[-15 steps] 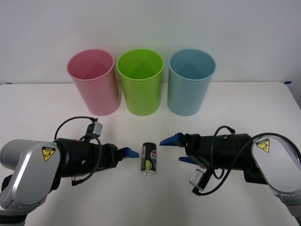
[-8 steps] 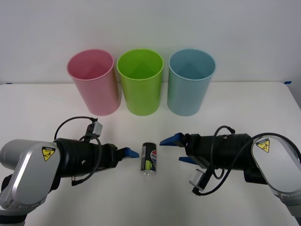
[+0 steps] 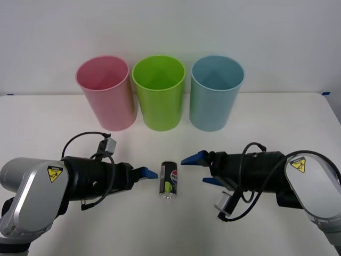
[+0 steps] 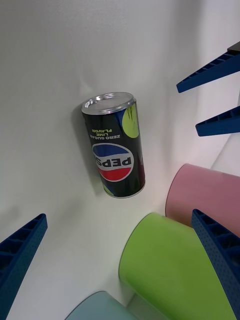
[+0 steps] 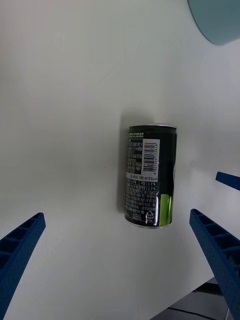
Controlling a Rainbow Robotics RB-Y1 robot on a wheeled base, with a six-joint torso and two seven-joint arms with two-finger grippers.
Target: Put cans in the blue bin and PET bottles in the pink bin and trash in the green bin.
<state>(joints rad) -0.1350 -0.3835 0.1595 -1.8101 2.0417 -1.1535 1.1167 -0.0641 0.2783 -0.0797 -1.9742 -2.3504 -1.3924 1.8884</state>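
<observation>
A small black can (image 3: 169, 180) lies on its side on the white table, between my two grippers. My left gripper (image 3: 148, 174) is open just to its left, a short gap away. On the can's other side, my right gripper (image 3: 193, 171) is open too, a little farther off. The can (image 4: 116, 147) shows its round logo in the right wrist view and its barcode side (image 5: 150, 175) in the left wrist view. At the back stand the pink bin (image 3: 106, 96), the green bin (image 3: 159, 96) and the blue bin (image 3: 216, 96). PET bottles and trash are out of view.
The three bins stand upright in a row close to the far wall, almost touching each other. White table (image 3: 277, 122) stretches to both sides of the bins and between the bins and the can.
</observation>
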